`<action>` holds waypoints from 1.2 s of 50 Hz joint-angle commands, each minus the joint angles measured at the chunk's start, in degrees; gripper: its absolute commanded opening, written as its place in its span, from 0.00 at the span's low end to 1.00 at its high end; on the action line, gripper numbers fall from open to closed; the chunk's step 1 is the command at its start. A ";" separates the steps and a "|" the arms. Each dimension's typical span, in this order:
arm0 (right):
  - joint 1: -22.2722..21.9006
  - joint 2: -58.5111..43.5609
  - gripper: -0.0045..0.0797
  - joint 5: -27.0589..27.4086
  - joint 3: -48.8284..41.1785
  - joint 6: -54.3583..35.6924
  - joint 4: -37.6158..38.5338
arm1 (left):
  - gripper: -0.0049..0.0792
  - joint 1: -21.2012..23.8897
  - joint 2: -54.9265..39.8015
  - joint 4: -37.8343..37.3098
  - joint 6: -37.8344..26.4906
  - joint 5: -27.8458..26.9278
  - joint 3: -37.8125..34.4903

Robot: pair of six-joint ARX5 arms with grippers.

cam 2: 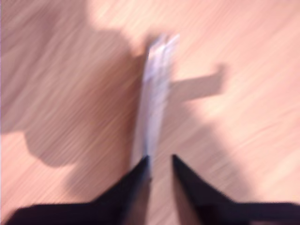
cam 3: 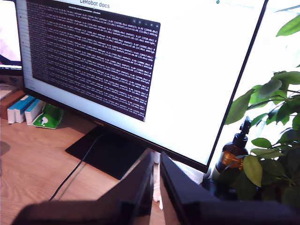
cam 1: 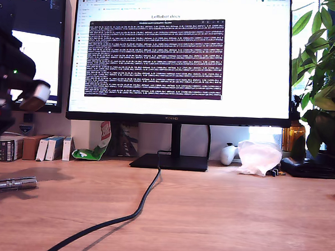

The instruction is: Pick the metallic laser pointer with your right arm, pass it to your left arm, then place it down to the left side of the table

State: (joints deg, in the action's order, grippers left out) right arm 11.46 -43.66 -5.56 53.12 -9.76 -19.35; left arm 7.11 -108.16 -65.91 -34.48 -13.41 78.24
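The short, shiny silver metal laser pointer, a ridged cylinder much like a small torch, lies flat on the wide light-brown wood-grain table, well away from the big black-framed monitor towards the exterior view's left edge, in the shadow of a black arm. In the first wrist view it shows as a pale, motion-blurred streak on the bare wood, its near end just past the tips of my first gripper. The two dark, tapering fingers stand a narrow gap apart and hold nothing; the pointer rests free on the table.

My second gripper hangs above the table facing the monitor, its black wedge-shaped fingers almost together with only a slit between them, and nothing in it.

A glossy black cable snakes across the wood from the monitor's flat black base. Beside the monitor, towards the exterior view's right, stand a crumpled white plastic bag, an amber pump bottle and a leafy green plant.
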 commanded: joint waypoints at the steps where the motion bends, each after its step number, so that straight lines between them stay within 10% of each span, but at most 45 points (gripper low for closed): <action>1: -0.72 0.00 0.04 -0.20 -1.38 1.64 0.09 | 0.03 0.17 0.72 0.98 0.77 -1.66 1.20; 33: -0.76 -1.22 0.04 -4.17 -0.70 6.95 1.05 | 0.03 0.55 6.75 15.98 10.67 -18.62 2.49; 60: -10.99 6.19 0.04 4.20 -7.96 8.35 2.47 | 0.09 0.79 23.02 26.18 14.60 -12.04 0.02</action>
State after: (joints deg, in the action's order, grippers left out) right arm 0.97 -38.98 -0.95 48.60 -1.15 -17.93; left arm 7.57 -85.69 -40.23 -20.51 -26.35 80.64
